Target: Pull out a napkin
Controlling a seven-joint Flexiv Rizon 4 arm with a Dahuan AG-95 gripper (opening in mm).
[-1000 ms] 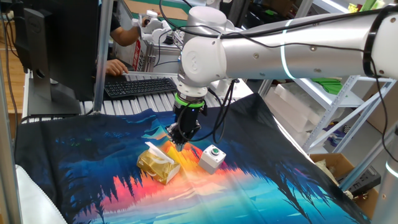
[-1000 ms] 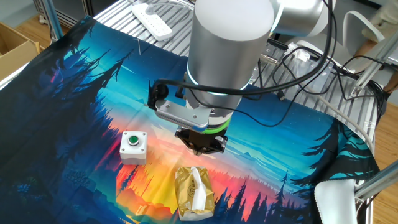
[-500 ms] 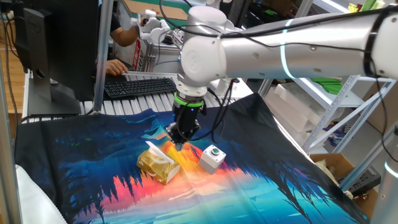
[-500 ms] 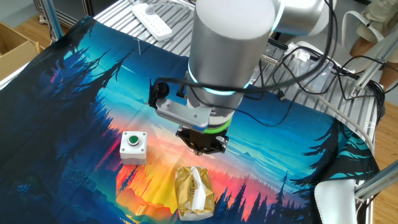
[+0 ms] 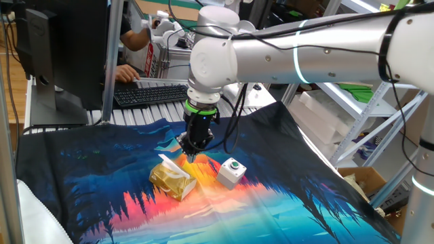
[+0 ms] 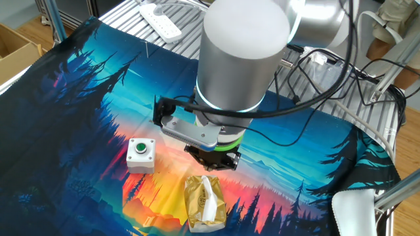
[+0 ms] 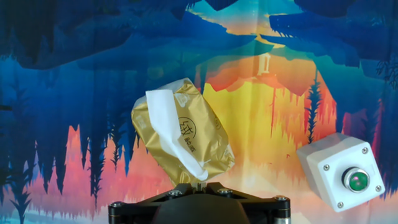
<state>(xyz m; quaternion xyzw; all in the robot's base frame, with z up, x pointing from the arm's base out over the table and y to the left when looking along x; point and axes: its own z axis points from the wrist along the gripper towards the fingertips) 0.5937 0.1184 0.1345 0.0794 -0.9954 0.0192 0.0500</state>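
The napkin (image 7: 169,121) is a white sheet sticking up out of the slot of the shiny golden packet (image 7: 198,142), which lies on the printed cloth. In one fixed view the napkin (image 5: 167,163) stands at the packet's (image 5: 169,180) top. My gripper (image 5: 189,153) hangs just above and behind the packet, apart from it. In the hand view its fingertips (image 7: 199,183) sit pressed together at the bottom edge, with nothing between them. In the other fixed view the gripper (image 6: 211,161) is right above the napkin (image 6: 209,196).
A small white box with a green button (image 7: 339,172) sits beside the packet, also in one fixed view (image 5: 231,171). A keyboard (image 5: 152,93) with a person's hand lies beyond the cloth. A power strip (image 6: 161,19) lies at the far edge.
The arm has shifted a little sideways toward the packet and slightly lower. The packet, napkin and button box have not moved.
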